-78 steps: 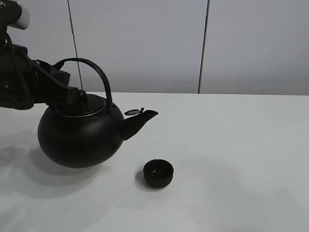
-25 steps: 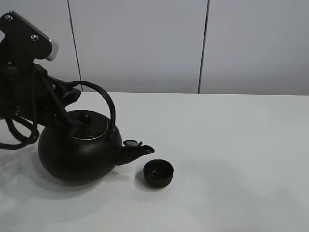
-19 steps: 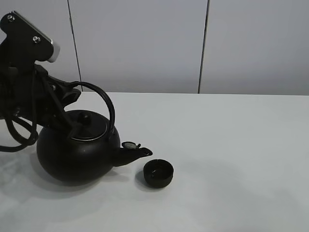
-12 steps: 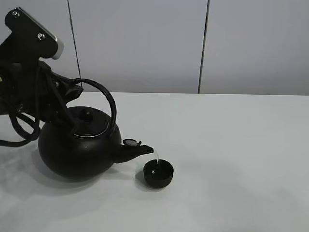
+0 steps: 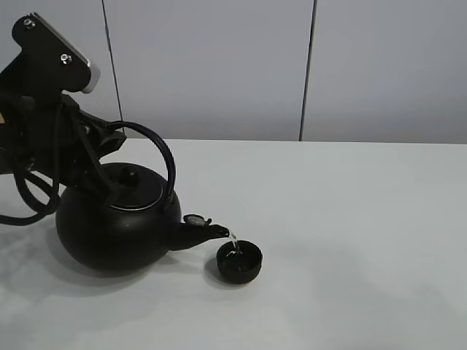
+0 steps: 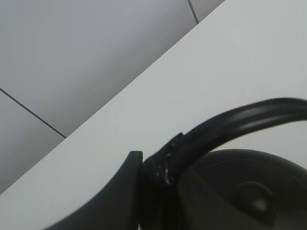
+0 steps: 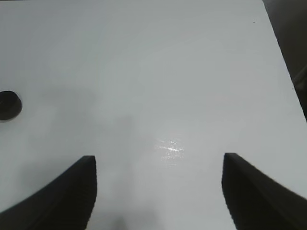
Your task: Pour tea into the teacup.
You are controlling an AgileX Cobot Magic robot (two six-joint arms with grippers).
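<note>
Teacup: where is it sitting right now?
In the exterior high view the teacup stands on the white table, about the middle from left to right and toward the front, just right of and below the spout of the tilted kettle.

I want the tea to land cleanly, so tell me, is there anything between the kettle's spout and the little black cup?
Nothing visible is in the way. The spout of the kettle hangs just above the cup, at its rim on the kettle's side, and a thin stream falls straight into it.
</note>
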